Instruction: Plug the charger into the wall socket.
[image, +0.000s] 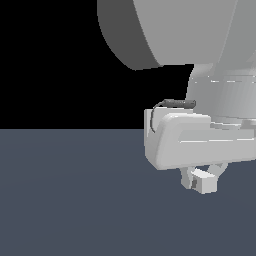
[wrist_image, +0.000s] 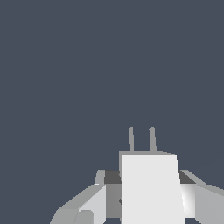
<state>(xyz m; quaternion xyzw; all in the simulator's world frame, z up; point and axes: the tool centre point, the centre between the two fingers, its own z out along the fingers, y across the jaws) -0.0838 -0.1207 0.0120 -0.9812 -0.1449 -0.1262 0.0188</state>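
Dark slate-blue floor (image: 75, 200) fills the lower half of the exterior view under a flat black backdrop, and the same slate surface fills the wrist view with nothing else on it. At about four o'clock in the exterior view the gripper (image: 202, 181) hangs below the arm's pale wrist housing (image: 200, 140), its jaws clenched on the charger (image: 204, 181), a small white block held just clear of the floor. The wrist view shows that block (wrist_image: 151, 188) pinched between the fingers (wrist_image: 89, 205), with two thin grey prongs (wrist_image: 142, 139) pointing away toward twelve o'clock. The wall socket appears in neither view, so I cannot say where it stands or how far off it is. That is the main risk as I judge it: the prongs must meet two tiny holes squarely, and any slight twist of the block within the grip, or an approach not aligned with the plate, would jam the prongs against its face or push the charger askew. A low carry could also drag the block along the floor and shift it in the jaws. Much of the arm is cut off at the exterior view's right and top edges, and the bulky housing hides most of the fingers there, so grip depth is hard to judge.
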